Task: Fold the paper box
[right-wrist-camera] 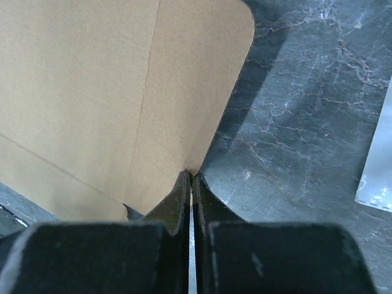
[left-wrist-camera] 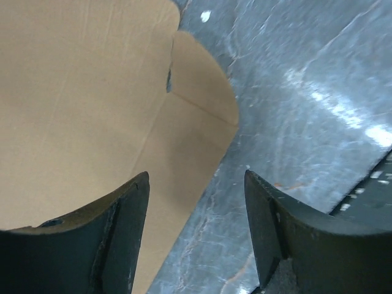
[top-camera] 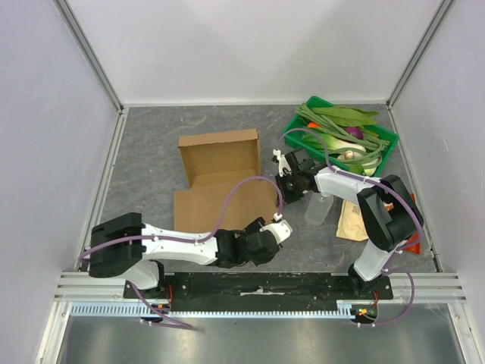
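Overhead, reading left to right. My left gripper [left-wrist-camera: 196, 175] stands released, its two dark fingers well apart and holding nothing. It hovers at the near right corner of the plain brown corrugated cardboard box blank [top-camera: 198, 208], the paper box of the task. In the left wrist view one finger hangs over the card and the other over the bare grey marbled table [left-wrist-camera: 306, 92], so the rounded edge of a side flap [left-wrist-camera: 205, 110] runs between them. From this gripper the body of the box lies toward 10 o'clock.

The blank rests on the table left of centre, its long axis running from 12 to 6 o'clock. The far panel [top-camera: 220, 155] is tilted up; the near part lies flat.

My right gripper [right-wrist-camera: 191, 177] is clenched, finger against finger, at the right edge of the box, which lies at 9 o'clock from it. Its tips touch the edge of a round-cornered flap [right-wrist-camera: 196, 73]; whether any card is caught between them I cannot tell.

Both tools stand at the right edge, the right one farther up it. The next fold, I judge, turns on this: the flap must swing inward toward 9 o'clock.

At 1 o'clock from the right gripper stands a green plastic tray [top-camera: 386, 155] of vegetables, well apart from the box.
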{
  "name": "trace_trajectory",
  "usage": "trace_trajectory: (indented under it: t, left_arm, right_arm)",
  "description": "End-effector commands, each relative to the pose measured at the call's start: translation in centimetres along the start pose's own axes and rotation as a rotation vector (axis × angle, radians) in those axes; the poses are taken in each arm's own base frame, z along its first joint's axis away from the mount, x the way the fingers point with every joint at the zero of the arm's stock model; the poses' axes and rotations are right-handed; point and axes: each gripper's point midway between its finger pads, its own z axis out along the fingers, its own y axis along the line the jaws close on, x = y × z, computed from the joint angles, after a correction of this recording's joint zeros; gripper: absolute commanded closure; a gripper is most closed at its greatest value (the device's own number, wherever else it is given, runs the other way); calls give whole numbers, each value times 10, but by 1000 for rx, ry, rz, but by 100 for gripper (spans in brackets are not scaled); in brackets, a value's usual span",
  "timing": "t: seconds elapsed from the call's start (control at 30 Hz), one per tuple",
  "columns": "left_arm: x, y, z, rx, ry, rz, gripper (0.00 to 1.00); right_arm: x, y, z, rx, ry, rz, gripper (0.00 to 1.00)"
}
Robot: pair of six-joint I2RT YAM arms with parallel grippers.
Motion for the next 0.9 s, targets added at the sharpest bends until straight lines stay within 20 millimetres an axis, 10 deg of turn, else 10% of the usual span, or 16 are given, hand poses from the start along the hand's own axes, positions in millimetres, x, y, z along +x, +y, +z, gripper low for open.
trace_trajectory:
  t: [0.0, 0.33, 0.53, 0.63, 0.83, 0.87]
  left_arm:
    - [2, 19, 7, -136, 43, 162, 33]
    - [15, 26, 29, -259, 118, 290, 44]
    - [6, 54, 32, -499, 112, 322, 88]
    - [-3, 57, 27, -511, 84, 288, 93]
    - [-25, 55, 11, -429, -10, 144, 98]
    - [-33, 54, 5, -392, -33, 106, 98]
  right_arm:
    - [-11, 6, -3, -33, -14, -22, 100]
    - [-9, 11, -5, -71, -2, -11, 100]
    - [-16, 22, -13, -113, -22, -13, 100]
    - [-23, 25, -21, -116, -49, -15, 99]
    - [-52, 32, -51, -81, -133, -37, 72]
    - [-56, 31, -56, -63, -145, -36, 54]
